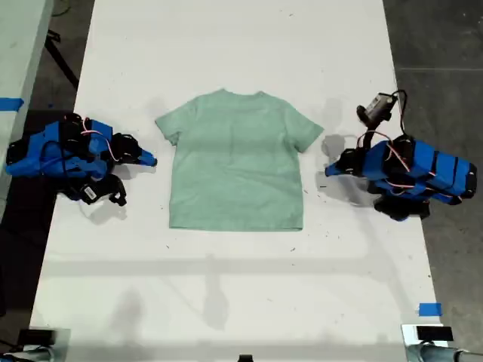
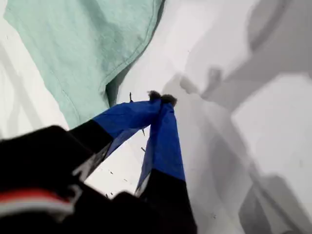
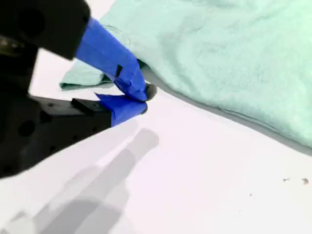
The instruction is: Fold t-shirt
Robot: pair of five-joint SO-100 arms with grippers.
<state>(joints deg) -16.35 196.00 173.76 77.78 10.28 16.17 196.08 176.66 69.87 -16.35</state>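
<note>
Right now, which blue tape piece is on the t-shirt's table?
The tape near the exterior view's lower right corner; the other tape sits on a separate surface at that view's left edge.

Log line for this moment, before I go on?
t-shirt: flat, unfolded, on table | my first gripper: shut, empty | my second gripper: shut, empty | fold: not started

No readable text, labels, brands or numbers in any view. The t-shirt (image 1: 235,161) is plain with no print, and the blue tape pieces (image 1: 429,309) on the table (image 1: 226,302) carry no writing. Nothing legible on either arm.
</note>
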